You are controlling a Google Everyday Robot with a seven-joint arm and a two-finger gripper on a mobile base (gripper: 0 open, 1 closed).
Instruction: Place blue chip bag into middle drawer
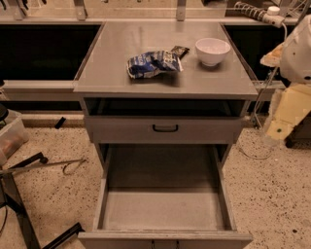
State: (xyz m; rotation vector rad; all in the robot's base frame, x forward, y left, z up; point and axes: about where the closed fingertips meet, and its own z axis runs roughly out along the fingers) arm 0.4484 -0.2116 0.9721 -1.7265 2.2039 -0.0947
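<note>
The blue chip bag (154, 63) lies on the grey cabinet top (121, 78), left of the white bowl (212, 50). A small dark brown wrapper (180, 50) lies just behind the bag. The middle drawer (163, 211) is pulled out wide at the bottom front, and its flat grey floor is bare. Above it is a shallower closed drawer front with a black handle (165, 128). My arm hangs at the right edge, beside the cabinet. My gripper (273, 129) is at its lower end, well away from the bag and higher than the closed drawer.
A white power strip with a cable (257, 13) lies at the back right. On the speckled floor at the left are a clear plastic bin (10, 136), black stand legs (19, 214) and a thin metal rod (43, 166). Dark shelving runs behind the cabinet.
</note>
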